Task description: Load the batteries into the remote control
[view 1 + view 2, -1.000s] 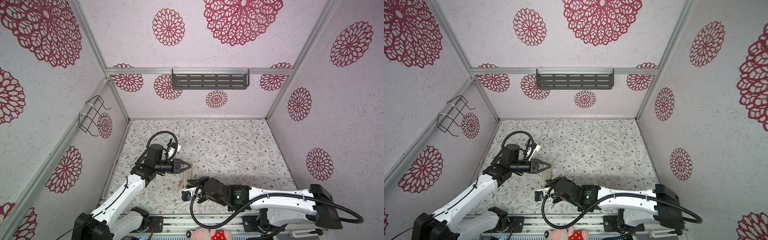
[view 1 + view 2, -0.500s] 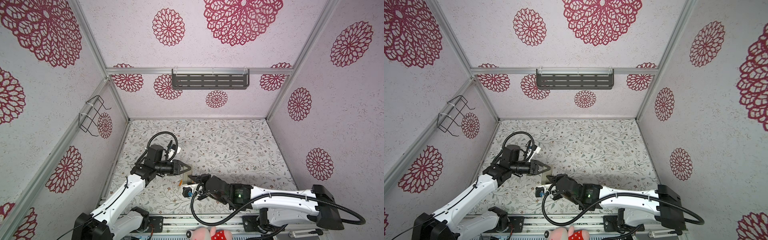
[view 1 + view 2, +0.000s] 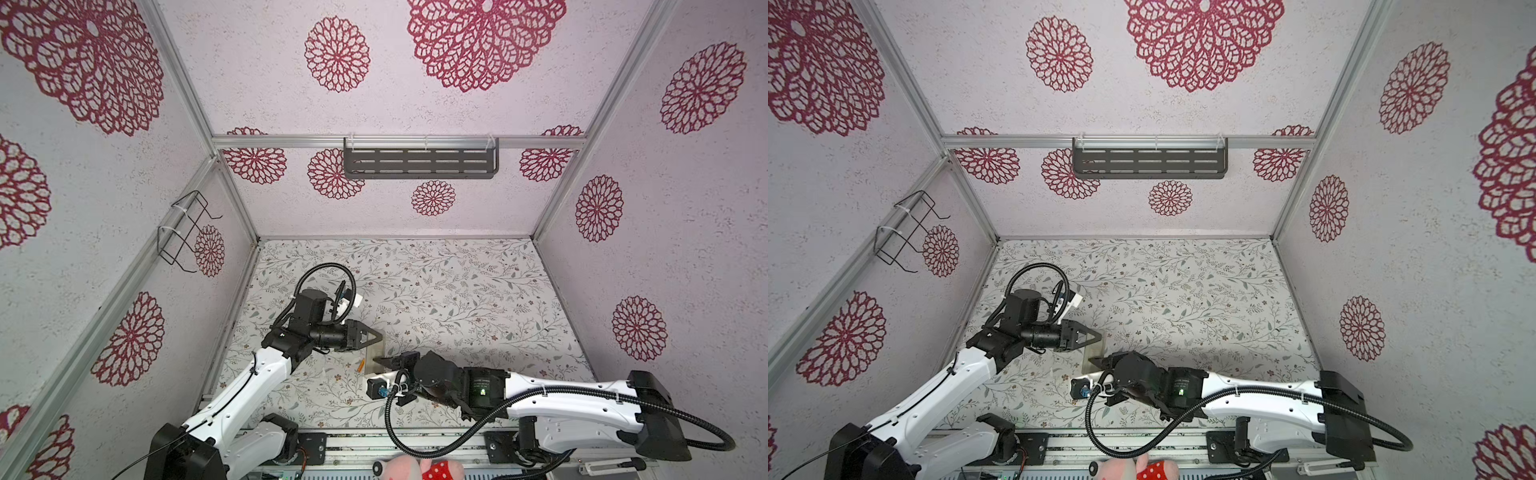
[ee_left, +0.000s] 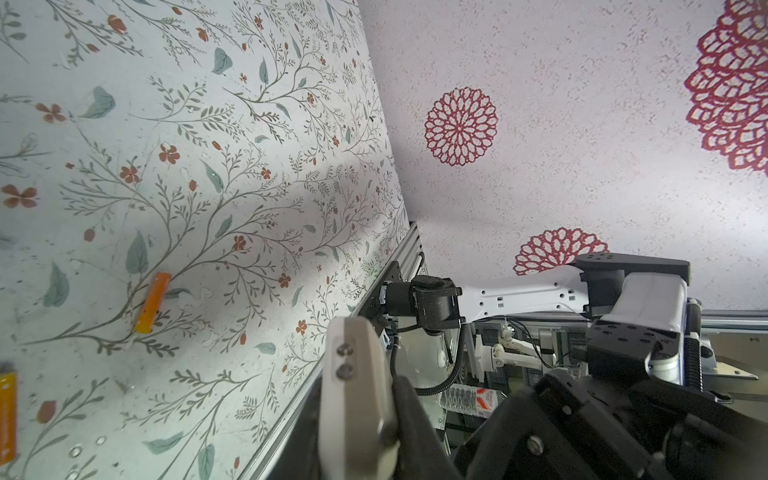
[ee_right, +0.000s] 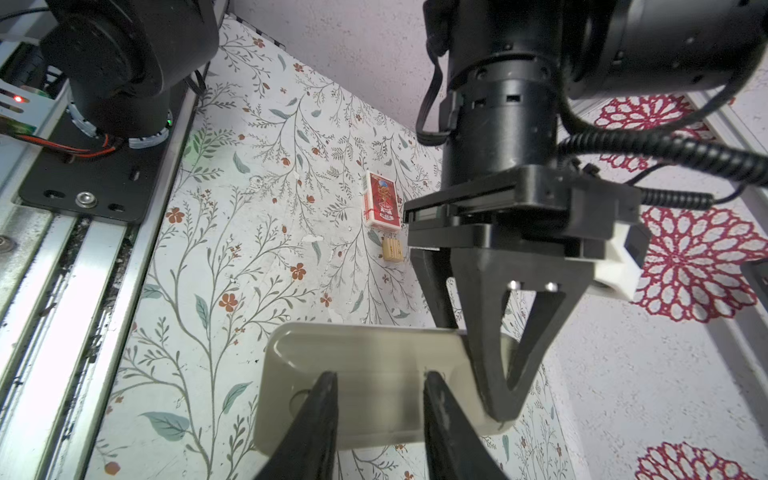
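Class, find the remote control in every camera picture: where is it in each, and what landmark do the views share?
In both top views: the remote control sits low and centre on the floral table.
Left wrist view: the pale, edge-on slab nearest the camera.
Right wrist view: its beige back, clamped by the left end effector.
Shared landmark: the floral table.

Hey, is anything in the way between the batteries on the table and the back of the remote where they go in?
Yes. The right gripper hangs open over the remote control's back, and that back shows no open bay, so its cover seems shut. The left gripper clamps one end. Both batteries lie loose on the table.
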